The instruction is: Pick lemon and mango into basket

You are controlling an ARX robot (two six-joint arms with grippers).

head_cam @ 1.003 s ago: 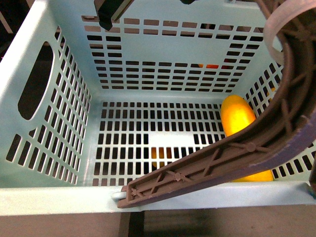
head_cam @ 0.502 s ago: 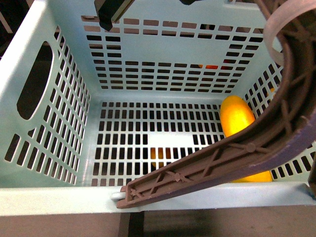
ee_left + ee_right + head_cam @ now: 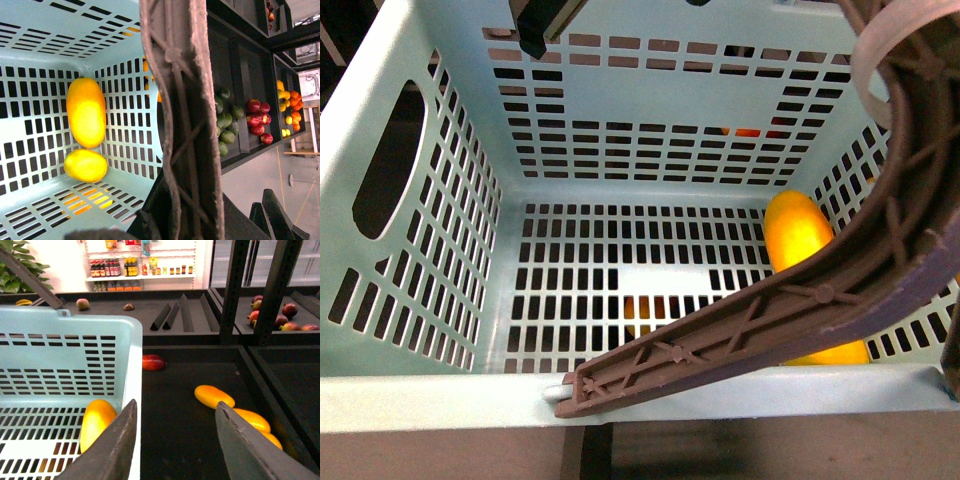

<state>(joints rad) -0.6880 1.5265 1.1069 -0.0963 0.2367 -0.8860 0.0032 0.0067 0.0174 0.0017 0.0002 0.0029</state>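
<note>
The smooth oblong yellow-orange mango [image 3: 86, 112] and rounder yellow lemon [image 3: 85, 165] lie end to end inside the mint-green slotted plastic basket [image 3: 440, 210], along its right wall. The right pincer [image 3: 172, 445] gapes wide and empty over the rim; the left pincer's state I cannot tell.

Handle [image 3: 800, 310] crosses basket [image 3: 440, 390] mouth at near right; left floor bare. Mango [image 3: 798, 232] and lemon [image 3: 86, 165] fill the right side.
</note>
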